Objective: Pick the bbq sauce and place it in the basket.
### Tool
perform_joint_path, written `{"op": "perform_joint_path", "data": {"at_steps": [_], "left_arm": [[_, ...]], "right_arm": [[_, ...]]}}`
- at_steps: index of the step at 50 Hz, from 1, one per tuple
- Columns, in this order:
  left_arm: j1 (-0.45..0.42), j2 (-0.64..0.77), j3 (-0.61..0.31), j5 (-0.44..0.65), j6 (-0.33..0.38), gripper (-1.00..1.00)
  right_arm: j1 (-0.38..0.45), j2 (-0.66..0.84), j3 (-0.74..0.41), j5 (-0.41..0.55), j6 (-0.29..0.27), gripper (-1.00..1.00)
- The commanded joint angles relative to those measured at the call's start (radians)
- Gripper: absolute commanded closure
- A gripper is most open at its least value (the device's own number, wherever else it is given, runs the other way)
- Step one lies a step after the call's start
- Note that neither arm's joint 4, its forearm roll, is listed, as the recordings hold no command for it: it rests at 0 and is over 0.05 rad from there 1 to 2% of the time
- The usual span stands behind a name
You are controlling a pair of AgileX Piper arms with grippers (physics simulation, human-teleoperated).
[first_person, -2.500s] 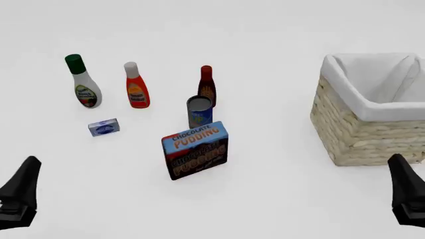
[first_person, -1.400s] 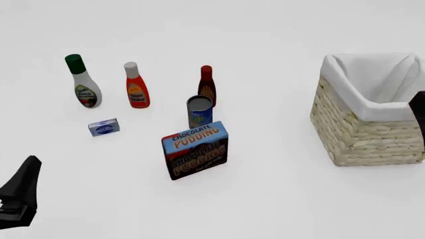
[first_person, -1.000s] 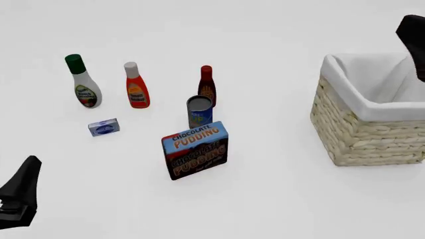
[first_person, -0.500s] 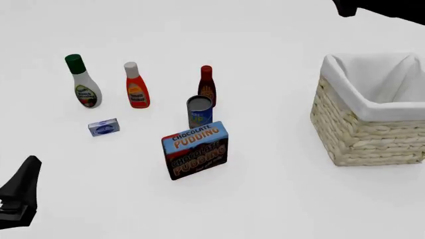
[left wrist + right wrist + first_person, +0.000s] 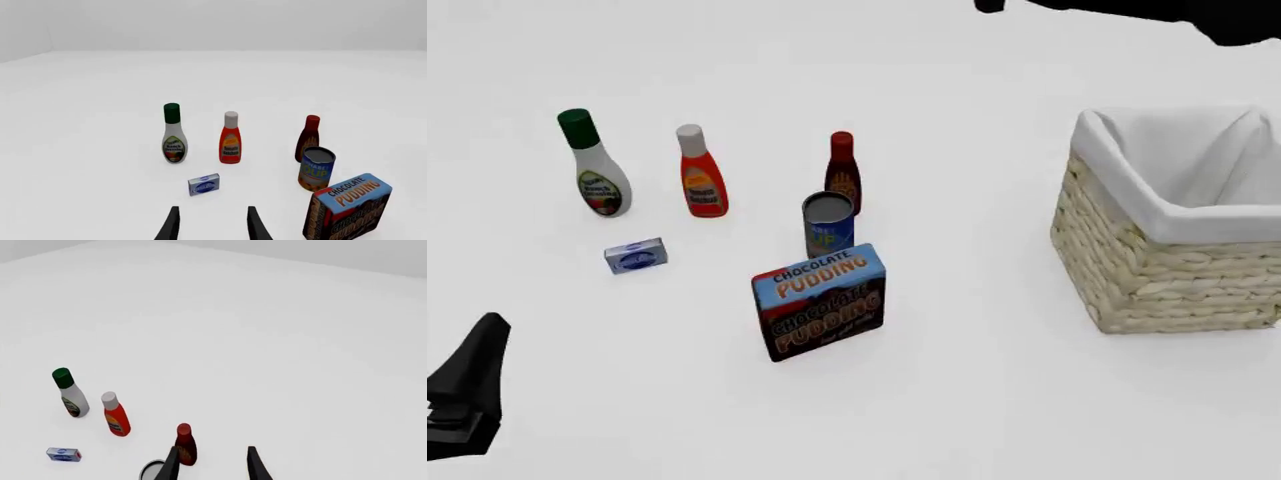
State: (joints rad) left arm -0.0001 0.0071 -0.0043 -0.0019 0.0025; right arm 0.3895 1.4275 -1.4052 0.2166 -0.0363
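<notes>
Left gripper [image 5: 210, 225] low at the near-left table corner, fingers parted, holding nothing. Only the front view shows the basket [image 5: 1154, 255], far right. Bbq sauce [image 5: 842, 172] stands upright, cap up, long axis vertical, just behind the can [image 5: 827, 224]. Right wrist view puts it just beyond the spread, empty right gripper [image 5: 211, 464], nearer one fingertip.

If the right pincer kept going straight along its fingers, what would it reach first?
Probably bare table. The open right pincer has its gap just beside the bbq sauce, which stands against one finger in view, so a graze is possible; depth is unclear.
</notes>
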Motion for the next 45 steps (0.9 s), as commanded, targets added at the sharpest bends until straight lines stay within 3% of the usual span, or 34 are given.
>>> {"op": "perform_joint_path", "data": {"at_steps": [1,32,45], "left_arm": [[0.0,0.0,0.0,0.0,0.0,-1.0],[0.0,0.0,0.0,0.0,0.0,-1.0],[0.0,0.0,0.0,0.0,0.0,-1.0]], "right_arm": [[0.027,0.132,-0.111,0.022,0.006,-1.0],[0.036,0.526,-0.469,0.104,0.002,-1.0],[0.043,0.636,-0.553,0.133,0.006,-1.0]]}}
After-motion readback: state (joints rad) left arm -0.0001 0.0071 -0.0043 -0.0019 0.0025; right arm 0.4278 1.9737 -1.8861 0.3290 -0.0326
